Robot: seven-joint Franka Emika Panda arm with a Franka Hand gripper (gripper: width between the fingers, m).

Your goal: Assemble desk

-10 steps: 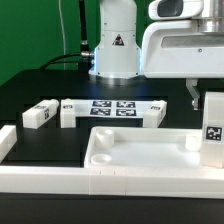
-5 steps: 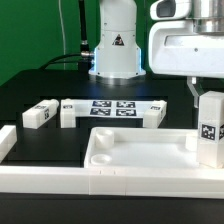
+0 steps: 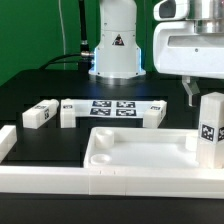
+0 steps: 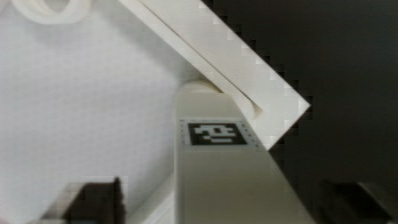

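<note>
The white tray-like tabletop [image 3: 140, 150] lies rim-up near the front of the black table. One white leg [image 3: 211, 125] with a tag stands upright at the tabletop's corner on the exterior view's right. My gripper [image 3: 204, 90] hangs just above that leg, open. In the wrist view the leg [image 4: 221, 150] runs between my fingers [image 4: 98, 200] with a gap on each side, and the tabletop's rim [image 4: 231, 70] meets it at the corner. Two more legs [image 3: 40, 114] [image 3: 67, 113] lie on the table at the exterior view's left.
The marker board [image 3: 113, 108] lies behind the tabletop, with another white block [image 3: 153, 111] at its end. Long white border rails [image 3: 50, 180] run along the front, and a short piece [image 3: 6, 140] sits at the exterior view's left. The robot base [image 3: 115, 45] stands at the back.
My jaws have opened off the upright leg, and the gripper has stayed at the same height. The leg stays standing at the tabletop's corner.
</note>
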